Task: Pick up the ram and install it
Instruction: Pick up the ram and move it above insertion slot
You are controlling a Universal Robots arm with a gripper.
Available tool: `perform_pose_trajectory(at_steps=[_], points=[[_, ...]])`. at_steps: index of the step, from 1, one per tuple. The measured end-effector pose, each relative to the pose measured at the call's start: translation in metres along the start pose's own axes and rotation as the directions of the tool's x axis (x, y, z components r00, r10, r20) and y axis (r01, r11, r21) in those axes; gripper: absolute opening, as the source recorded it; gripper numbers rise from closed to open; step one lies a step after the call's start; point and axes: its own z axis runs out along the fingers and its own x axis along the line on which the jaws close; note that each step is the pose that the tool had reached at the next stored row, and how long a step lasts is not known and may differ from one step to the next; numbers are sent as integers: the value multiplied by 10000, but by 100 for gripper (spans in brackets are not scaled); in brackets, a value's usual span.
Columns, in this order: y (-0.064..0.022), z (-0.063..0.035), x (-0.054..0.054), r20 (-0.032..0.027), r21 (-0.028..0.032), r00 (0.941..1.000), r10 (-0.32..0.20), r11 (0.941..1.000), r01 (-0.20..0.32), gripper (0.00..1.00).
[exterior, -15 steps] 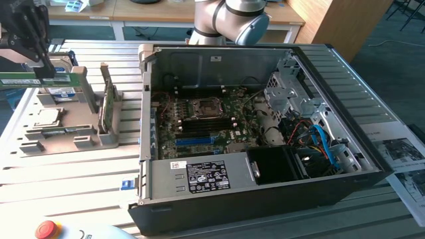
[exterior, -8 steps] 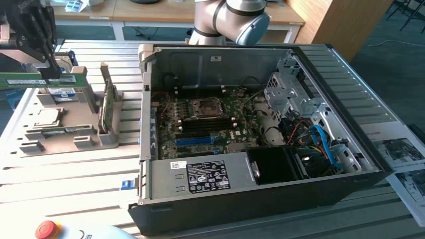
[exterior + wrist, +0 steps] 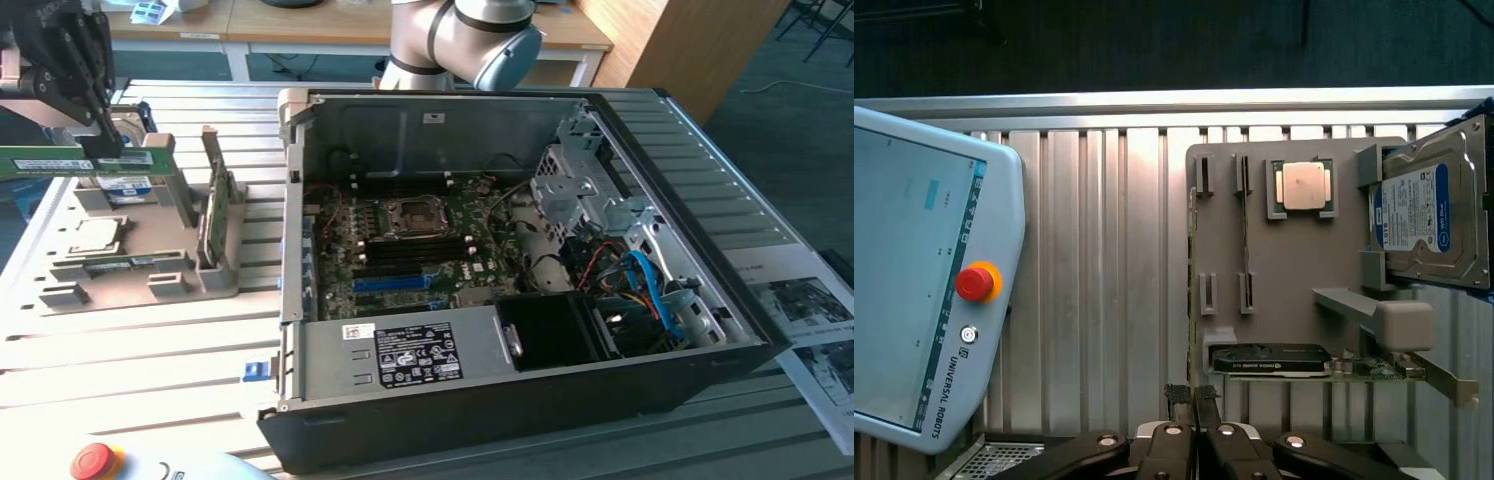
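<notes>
Ram [image 3: 47, 163] pinched mid-length, gripper [image 3: 100, 148] clamped tight, stick level above parts tray [image 3: 134, 285]. Likely light, stiff, thin; chips and contacts fragile, so grip the flat faces.

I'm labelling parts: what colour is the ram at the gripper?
Green; the ram shows best in the exterior view.

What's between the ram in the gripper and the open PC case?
Exterior view: past the ram, a green expansion card stands on edge in the grey fixture, then bare slatted table.
</notes>
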Motion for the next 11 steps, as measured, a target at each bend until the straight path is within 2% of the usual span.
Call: perform_pose_trajectory(at_steps=[5, 11], points=[[-17, -2, 0, -2, 1, 10000, -8, 10000, 8, 12], [-119, 0, -1, 0, 7, 9999, -113, 9999, 113, 12]])
